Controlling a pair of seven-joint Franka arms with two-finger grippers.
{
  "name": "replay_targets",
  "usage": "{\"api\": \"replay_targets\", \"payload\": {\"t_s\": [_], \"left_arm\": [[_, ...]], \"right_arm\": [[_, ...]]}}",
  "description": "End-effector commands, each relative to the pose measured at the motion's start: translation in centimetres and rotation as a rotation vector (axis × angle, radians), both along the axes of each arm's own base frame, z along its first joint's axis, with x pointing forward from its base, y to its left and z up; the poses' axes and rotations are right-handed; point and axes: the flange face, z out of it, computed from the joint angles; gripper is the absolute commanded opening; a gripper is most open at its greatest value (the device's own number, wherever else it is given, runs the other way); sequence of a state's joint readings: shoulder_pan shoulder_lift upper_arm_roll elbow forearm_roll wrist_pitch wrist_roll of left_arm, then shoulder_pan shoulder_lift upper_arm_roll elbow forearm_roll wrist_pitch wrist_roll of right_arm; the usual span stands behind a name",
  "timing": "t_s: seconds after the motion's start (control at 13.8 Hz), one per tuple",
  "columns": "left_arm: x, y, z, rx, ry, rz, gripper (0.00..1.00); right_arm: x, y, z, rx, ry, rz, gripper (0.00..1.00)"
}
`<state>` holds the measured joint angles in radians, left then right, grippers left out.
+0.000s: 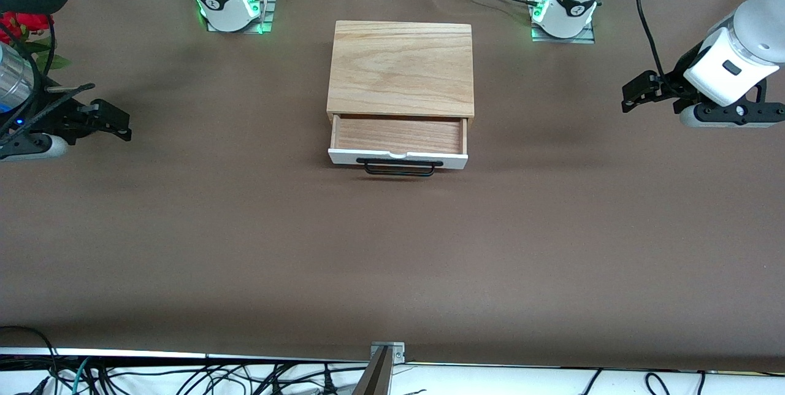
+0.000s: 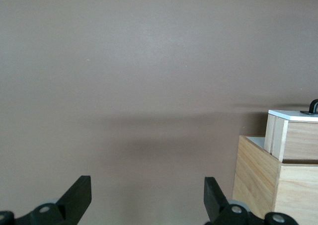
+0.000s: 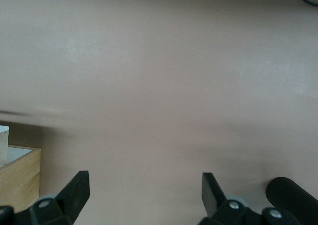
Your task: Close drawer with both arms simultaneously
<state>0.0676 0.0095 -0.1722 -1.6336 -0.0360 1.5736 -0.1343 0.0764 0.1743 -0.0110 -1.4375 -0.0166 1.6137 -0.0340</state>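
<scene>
The drawer [image 1: 398,145] stands pulled out of the light wooden box [image 1: 402,67] in the middle of the table, its white front panel and thin black bar handle [image 1: 399,167] facing the front camera, its wood-grain floor bare. My left gripper [image 1: 638,92] is open and empty, up over the table at the left arm's end, well apart from the drawer. My right gripper [image 1: 113,119] is open and empty, over the table at the right arm's end. The left wrist view shows the drawer [image 2: 293,135] and open fingers [image 2: 79,195]. The right wrist view shows a box corner [image 3: 17,178].
A brown cloth [image 1: 392,248] covers the table. Red flowers [image 1: 24,24] stand at the right arm's end. A metal bracket [image 1: 383,358] sits at the table's front edge, with cables below it. The arms' bases [image 1: 230,2] stand along the edge farthest from the front camera.
</scene>
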Motion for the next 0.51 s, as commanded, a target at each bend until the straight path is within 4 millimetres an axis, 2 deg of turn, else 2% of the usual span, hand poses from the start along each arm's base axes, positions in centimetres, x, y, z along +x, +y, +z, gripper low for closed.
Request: {"api": "replay_targets", "payload": {"t_s": [0.0, 0.43], "left_arm": [[0.03, -0.61, 0.64, -0.008, -0.002, -0.028, 1.0], [0.09, -0.7, 0.53, -0.008, 0.001, -0.028, 1.0]], "right_arm": [[-0.35, -0.5, 0.04, -0.006, 0.0, -0.012, 1.0], [-0.23, -0.39, -0.17, -0.005, 0.003, -0.009, 1.0]]}}
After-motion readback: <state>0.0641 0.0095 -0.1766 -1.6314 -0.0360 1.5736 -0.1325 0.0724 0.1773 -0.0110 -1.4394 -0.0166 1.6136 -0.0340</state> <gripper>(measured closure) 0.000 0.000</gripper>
